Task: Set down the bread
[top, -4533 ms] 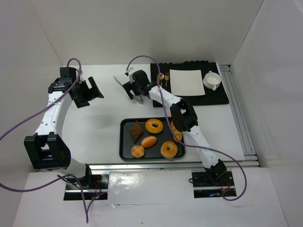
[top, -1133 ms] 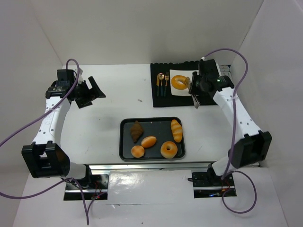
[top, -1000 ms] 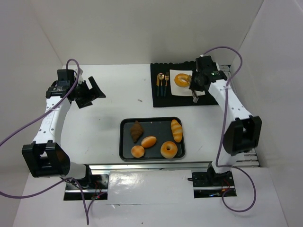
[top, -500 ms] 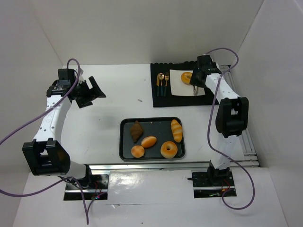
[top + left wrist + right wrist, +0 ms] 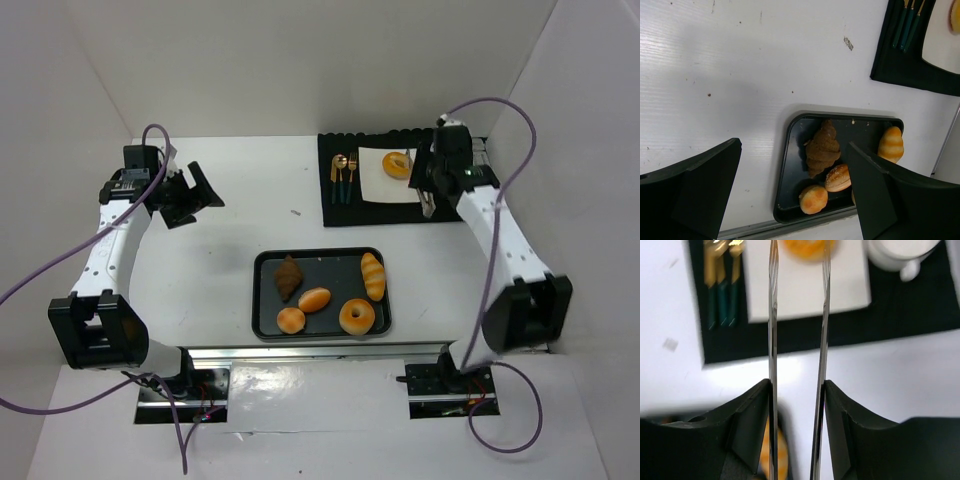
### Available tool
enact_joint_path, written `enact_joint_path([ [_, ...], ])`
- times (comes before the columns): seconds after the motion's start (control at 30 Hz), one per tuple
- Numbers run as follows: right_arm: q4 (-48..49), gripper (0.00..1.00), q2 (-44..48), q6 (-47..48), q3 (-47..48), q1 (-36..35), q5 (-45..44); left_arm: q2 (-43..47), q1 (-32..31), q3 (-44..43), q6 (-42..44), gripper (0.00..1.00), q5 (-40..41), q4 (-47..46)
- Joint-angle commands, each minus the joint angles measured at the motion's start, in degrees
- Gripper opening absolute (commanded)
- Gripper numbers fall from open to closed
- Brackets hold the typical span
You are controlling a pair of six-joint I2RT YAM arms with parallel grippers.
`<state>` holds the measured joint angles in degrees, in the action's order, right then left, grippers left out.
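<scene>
From the left wrist, the ring [image 5: 955, 15] on the plate [image 5: 940, 45] was cut by the right edge and the cutlery [image 5: 906, 27] by the top edge. The left fingers [image 5: 880, 200] ran off the bottom and hid the near right corner of the tray [image 5: 794, 192] and part of the oval roll [image 5: 838, 178]. The right wrist view was blurred: the tongs [image 5: 772, 340] ran off the top edge, the ring and the cup [image 5: 900, 255] were cut there too, and the right fingers [image 5: 752, 430] covered most of the tray. From above, the speck [image 5: 296, 212] on the table [image 5: 240, 200] was too small to tell, and the cup lay hidden behind the right arm [image 5: 500, 230].
</scene>
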<state>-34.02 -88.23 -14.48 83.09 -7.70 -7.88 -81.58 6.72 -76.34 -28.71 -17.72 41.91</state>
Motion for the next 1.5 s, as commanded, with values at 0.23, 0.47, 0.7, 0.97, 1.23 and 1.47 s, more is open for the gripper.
enact_joint_path([
  [0.23, -21.2, 0.53, 26.9, -9.3, -20.6, -14.8, 12.3, -0.2, 0.4, -2.9, 0.8, 0.99, -1.0, -1.0],
  [0.47, -25.7, 0.57, 26.0, -10.7, -21.1, -19.2, 10.9, 0.4, 0.4, -2.2, 0.8, 0.99, -0.5, -1.0],
  [0.7, -27.2, 0.57, 23.2, -11.7, -20.4, -23.5, 6.7, 0.9, 0.4, -2.2, 0.8, 0.99, -0.5, -1.0],
  [0.97, -28.9, 0.57, 22.7, -12.2, -18.5, -26.8, 3.0, 0.4, 0.4, -2.2, 0.8, 0.99, -0.5, -1.0],
  [1.23, -30.7, 0.61, 22.1, -12.9, -17.7, -27.9, 2.4, 0.4, 0.4, -2.2, 0.8, 0.99, -0.5, -1.0],
  [1.47, -30.6, 0.62, 21.6, -12.3, -20.2, -28.4, 3.8, 0.4, 0.4, -2.2, 0.8, 0.99, -1.0, -1.0],
])
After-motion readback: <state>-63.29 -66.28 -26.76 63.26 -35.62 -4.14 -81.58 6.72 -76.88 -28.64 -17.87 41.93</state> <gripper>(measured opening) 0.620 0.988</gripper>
